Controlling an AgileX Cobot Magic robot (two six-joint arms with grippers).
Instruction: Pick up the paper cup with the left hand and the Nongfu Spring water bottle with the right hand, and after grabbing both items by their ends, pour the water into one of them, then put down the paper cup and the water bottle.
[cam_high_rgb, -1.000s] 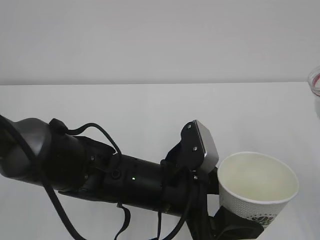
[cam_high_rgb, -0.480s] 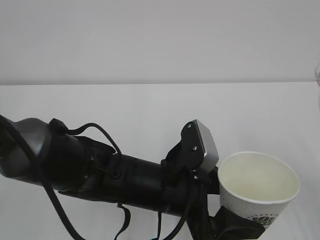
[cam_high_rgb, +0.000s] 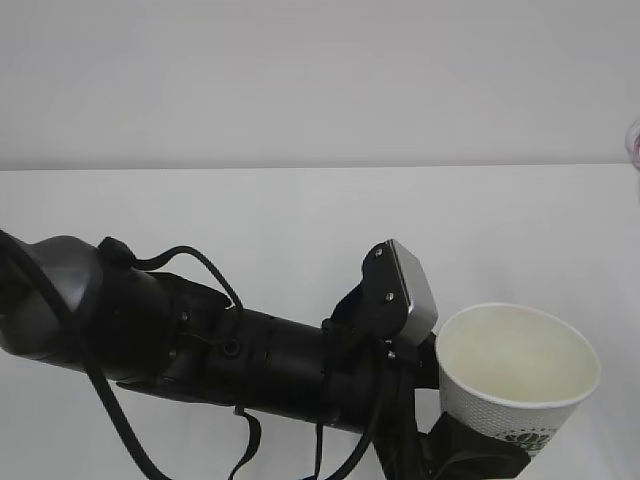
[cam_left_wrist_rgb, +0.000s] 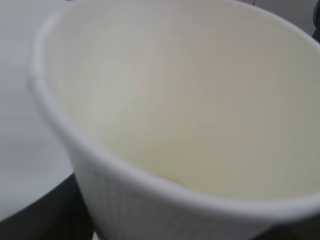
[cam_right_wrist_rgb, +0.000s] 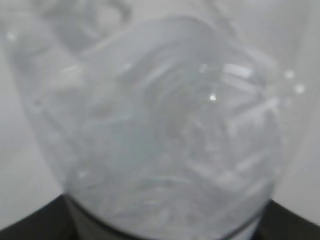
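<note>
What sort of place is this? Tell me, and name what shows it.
Probably a robot test bench or lab, not a home: a bare white table against a plain pale wall, and a cabled black left hand holding up the paper cup. Nothing domestic is in view.

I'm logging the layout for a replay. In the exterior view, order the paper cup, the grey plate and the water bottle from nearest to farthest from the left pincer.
1. Paper cup: held in the left pincer, lower right.
2. Grey plate: on the arm, just left of the cup's rim.
3. Water bottle: only a sliver at the right edge, farthest.
</note>
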